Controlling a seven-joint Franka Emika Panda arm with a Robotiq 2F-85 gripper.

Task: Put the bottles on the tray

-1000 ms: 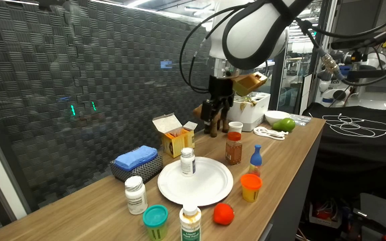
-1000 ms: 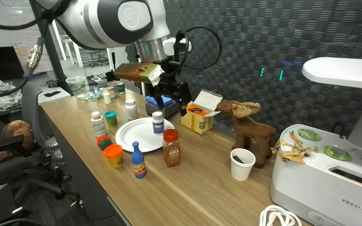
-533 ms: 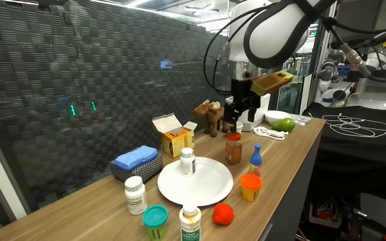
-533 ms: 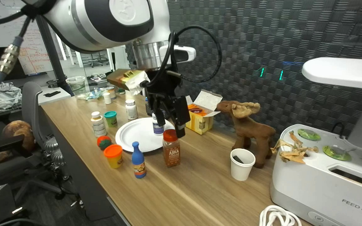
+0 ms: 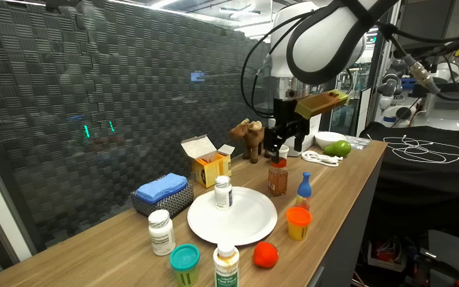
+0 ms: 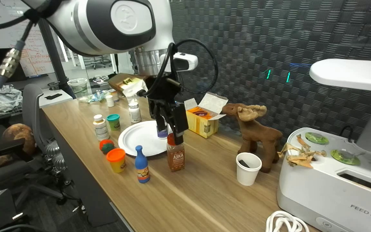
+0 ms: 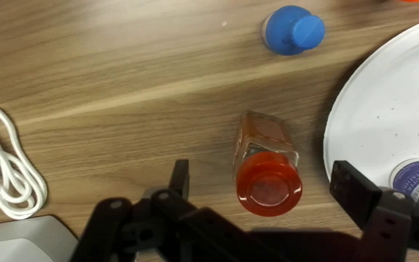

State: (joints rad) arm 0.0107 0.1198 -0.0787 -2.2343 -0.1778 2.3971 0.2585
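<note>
Black fingers (image 7: 355, 194), wide apart, flank the brown-filled, red-capped jar (image 7: 267, 163) in the wrist view; it stands just beside the plate (image 5: 245, 223), red end up, long axis vertical. The plate bears a white bottle (image 5: 223, 194); near the plate, a yellow carton (image 6: 201, 125) holds orange packets (image 6: 200, 112).

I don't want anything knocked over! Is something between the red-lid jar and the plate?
In the wrist view, nothing visible stands between the red-lid jar and the plate except one finger of the open end effector. A white bottle stands on the plate, so the jar should probably go beside it.
</note>
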